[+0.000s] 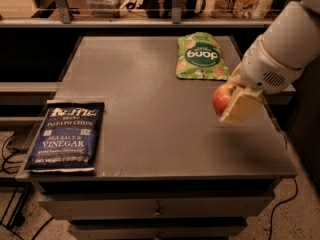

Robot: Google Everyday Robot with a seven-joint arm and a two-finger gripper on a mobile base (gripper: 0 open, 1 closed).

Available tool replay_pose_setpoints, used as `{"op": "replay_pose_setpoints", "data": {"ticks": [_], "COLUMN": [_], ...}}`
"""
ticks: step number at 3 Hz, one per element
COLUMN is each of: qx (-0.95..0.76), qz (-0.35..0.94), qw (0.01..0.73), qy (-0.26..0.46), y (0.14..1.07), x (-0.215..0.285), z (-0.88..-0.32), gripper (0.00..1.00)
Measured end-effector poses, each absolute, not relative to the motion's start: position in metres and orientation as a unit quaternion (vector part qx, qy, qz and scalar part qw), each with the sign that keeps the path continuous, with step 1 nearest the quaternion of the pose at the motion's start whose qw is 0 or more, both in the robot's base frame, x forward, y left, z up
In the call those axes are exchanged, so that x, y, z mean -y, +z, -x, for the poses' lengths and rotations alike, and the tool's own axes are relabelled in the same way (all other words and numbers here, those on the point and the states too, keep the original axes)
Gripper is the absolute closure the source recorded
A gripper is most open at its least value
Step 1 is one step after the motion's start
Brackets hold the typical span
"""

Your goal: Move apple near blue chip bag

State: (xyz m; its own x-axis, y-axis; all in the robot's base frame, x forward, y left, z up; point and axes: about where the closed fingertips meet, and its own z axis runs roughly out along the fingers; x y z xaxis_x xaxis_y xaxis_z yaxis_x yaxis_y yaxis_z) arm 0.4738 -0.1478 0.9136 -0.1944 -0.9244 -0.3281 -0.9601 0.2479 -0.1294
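The pincer (231,102) is clenched on the apple (223,98). One pale, flat finger (241,108) lies across the fruit's right side, and the other finger is hidden behind it. The apple is held over the right part of the desk (150,109), close to the right edge and about halfway between the far and near corners. It appears to be lifted off the surface. The white arm (280,49) comes in from the upper right. The blue chip bag (65,136) lies flat at the near left corner, label up, with its left side at the desk's left edge. It is well apart from the apple, with the bare middle of the desk between them. A green snack pouch (201,56) lies flat towards the far right corner, just beyond the pincer.
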Motion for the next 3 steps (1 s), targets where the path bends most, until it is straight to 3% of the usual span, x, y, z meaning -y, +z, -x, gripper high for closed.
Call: {"op": "replay_pose_setpoints", "data": {"ticks": [1,2,3], "qx": [-0.743,-0.743,-0.723], "qz": [0.623,0.623,0.647], "qw": [0.222,0.221,0.203], "qy": [0.103,0.103,0.13], "y": [0.941,0.941,0.922], "x": [0.089,0.089,0.057], "z": [-0.487,-0.487,-0.48], "gripper": [1.0,1.0,1.0]}}
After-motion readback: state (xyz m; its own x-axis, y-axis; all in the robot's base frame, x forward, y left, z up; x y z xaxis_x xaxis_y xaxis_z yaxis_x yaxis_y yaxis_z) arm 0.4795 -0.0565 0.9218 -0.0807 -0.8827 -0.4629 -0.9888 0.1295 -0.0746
